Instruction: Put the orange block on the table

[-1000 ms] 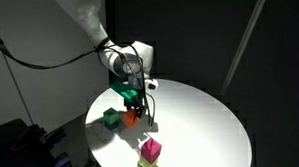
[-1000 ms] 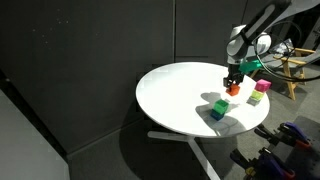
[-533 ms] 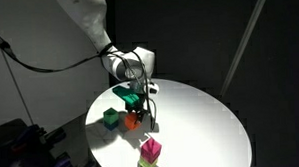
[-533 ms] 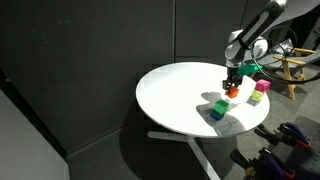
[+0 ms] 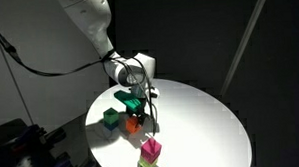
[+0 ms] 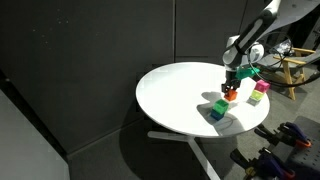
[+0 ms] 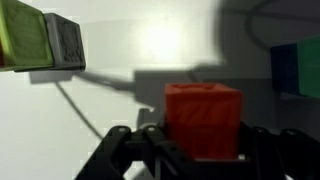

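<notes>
The orange block (image 5: pixel 132 121) is a small orange-red cube held between my gripper's (image 5: pixel 134 113) fingers, low over the round white table (image 5: pixel 201 122) near its edge. In an exterior view the block (image 6: pixel 231 96) hangs under the gripper (image 6: pixel 231 91), just beside the stacked cubes. In the wrist view the block (image 7: pixel 203 120) fills the space between the dark fingers of the gripper (image 7: pixel 200 152), with its shadow on the white tabletop (image 7: pixel 130 110). The block does not touch the table.
A green cube (image 5: pixel 111 117) stands beside the orange block; in an exterior view it (image 6: pixel 219 105) sits on a blue cube (image 6: pixel 216 115). A pink cube (image 5: pixel 151 148) rests on a yellow-green one (image 5: pixel 146 165) near the table's edge. The table's edge is close.
The gripper, still holding the orange block, has sunk a little toward the tabletop. The other cubes have not moved.
</notes>
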